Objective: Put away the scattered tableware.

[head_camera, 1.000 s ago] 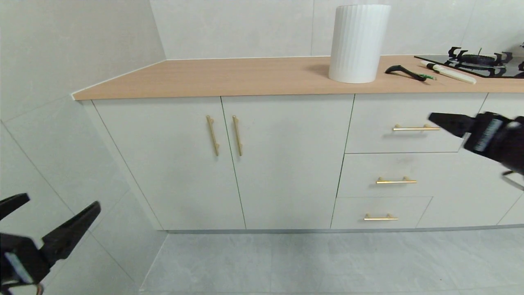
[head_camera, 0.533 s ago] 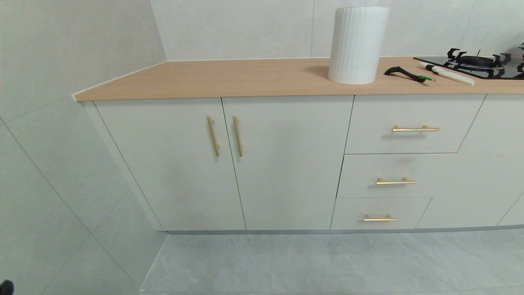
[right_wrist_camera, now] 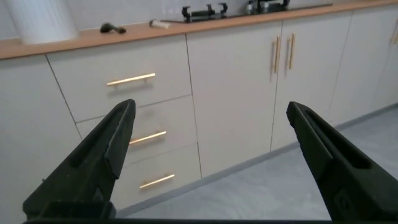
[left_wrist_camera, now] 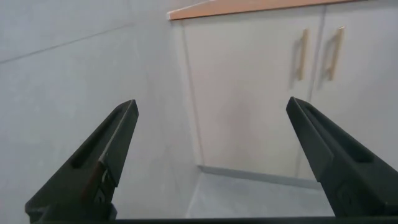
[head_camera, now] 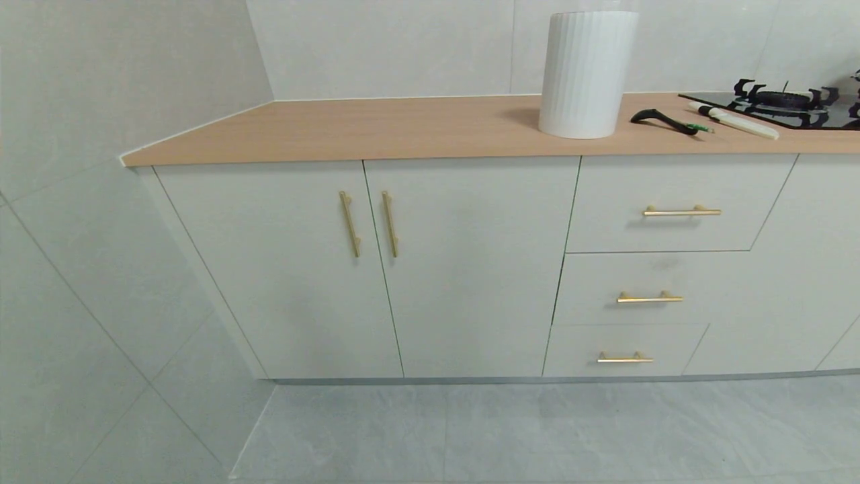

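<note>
Tableware lies at the far right of the countertop [head_camera: 369,128]: a black peeler [head_camera: 662,119] just right of a white ribbed canister [head_camera: 586,70], and a white knife [head_camera: 736,121] beside it, near the hob [head_camera: 783,101]. The left gripper [left_wrist_camera: 211,106], fingers spread and empty, faces the cabinet doors [left_wrist_camera: 249,93]. The right gripper [right_wrist_camera: 211,107], likewise spread, faces the drawers [right_wrist_camera: 124,87].

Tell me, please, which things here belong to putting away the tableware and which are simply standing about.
For the job: black utensil; long white utensil; possibly, for storing, the ribbed white canister or the drawers.
Standing about: gas hob; cupboard doors.
</note>
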### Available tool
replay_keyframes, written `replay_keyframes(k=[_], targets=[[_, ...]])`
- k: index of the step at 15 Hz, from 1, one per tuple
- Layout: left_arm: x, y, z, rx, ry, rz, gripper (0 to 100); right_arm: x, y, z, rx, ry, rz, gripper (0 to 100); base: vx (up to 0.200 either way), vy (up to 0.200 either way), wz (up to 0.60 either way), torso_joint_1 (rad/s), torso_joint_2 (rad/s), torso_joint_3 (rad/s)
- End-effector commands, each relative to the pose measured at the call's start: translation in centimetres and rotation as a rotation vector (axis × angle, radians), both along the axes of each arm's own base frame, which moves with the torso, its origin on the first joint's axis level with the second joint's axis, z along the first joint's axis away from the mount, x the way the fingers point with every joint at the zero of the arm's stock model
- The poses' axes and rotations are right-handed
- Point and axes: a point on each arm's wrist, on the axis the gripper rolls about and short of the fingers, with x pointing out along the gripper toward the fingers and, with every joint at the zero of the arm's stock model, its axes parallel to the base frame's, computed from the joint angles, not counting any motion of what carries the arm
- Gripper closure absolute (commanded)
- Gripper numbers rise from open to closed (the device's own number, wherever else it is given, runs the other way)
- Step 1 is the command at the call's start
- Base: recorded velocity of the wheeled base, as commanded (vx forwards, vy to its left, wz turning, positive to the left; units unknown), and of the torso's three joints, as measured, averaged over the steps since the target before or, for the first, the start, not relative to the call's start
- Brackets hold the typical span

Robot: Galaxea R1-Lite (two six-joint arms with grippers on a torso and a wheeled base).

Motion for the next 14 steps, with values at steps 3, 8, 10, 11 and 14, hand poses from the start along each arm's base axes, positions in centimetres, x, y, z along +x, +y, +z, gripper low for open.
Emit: replay_keyframes(k=[3, 8, 10, 11, 14], targets=[[1.5, -0.4, -5.8, 0.016, 0.085, -0.039, 0, 3.1, 0.1, -5.6, -0.004, 0.082, 0.026, 0, 0.0, 0.0, 0.0, 0.0, 0.0, 0.0], [1.8, -0.9, -7.5, -0.114, 0.205, -0.295, 0, 4.0, 0.3, -8.2, -0.021, 0.218, 0.151, 0, 0.0, 0.0, 0.0, 0.0, 0.0, 0.0], [1.8, -0.9, -7.5, -0.088, 0.207, -0.293, 0, 4.1, 0.5, -8.3, -0.038, 0.217, 0.259, 0, 0.0, 0.0, 0.0, 0.0, 0.0, 0.0], [1.8, -0.9, -7.5, -0.081, 0.208, -0.292, 0, 4.1, 0.6, -8.3, -0.049, 0.218, 0.279, 0, 0.0, 0.0, 0.0, 0.0, 0.0, 0.0], [1.8, -0.9, -7.5, -0.098, 0.207, -0.294, 0, 4.4, 0.7, -8.2, -0.068, 0.256, 0.34, 0, 0.0, 0.0, 0.0, 0.0, 0.0, 0.0]])
